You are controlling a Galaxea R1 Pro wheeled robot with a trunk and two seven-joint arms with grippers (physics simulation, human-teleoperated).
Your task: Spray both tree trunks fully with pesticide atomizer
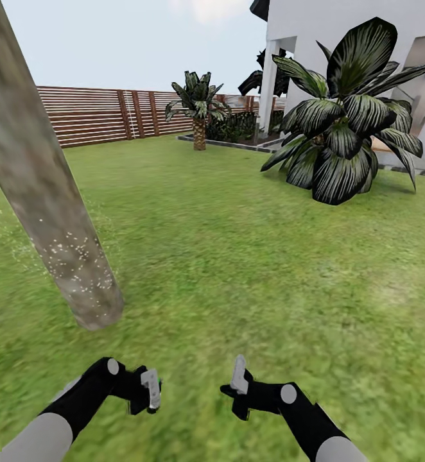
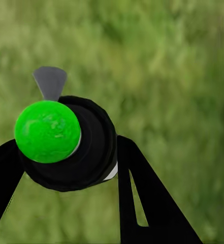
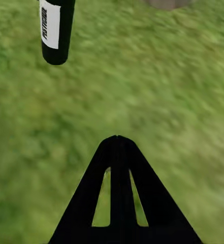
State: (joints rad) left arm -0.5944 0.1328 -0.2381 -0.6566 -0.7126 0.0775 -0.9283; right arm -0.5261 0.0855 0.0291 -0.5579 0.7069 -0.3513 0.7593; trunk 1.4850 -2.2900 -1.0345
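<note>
Leaning across the left side of the head view is a thick, pale grey-brown mottled tree trunk (image 1: 52, 212), and its top is cut off by the edge, so no leaves show. Tiny white specks sit on its lower part, and its foot stands in the wide green lawn (image 1: 251, 256). Low in that view, the left gripper (image 1: 151, 388) holds the small dark pesticide atomizer (image 2: 71, 145). In the left wrist view the black fingers (image 2: 147, 198) press on both sides of the bottle, whose round top looks bright green here, with a grey trigger piece sticking out. In the head view the bottle is mostly hidden by the gripper. The right wrist view shows the bottle's dark body with a white label, cut off at the edge, hanging above the grass. The right gripper (image 1: 238, 385) holds nothing, and its two black fingers (image 3: 119, 193) are pressed together to a point. Far back stand a brown slatted wooden fence (image 1: 90, 115), a short palm (image 1: 198, 106), a big dark leafy plant (image 1: 344, 122) and a white house (image 1: 341, 38).
</note>
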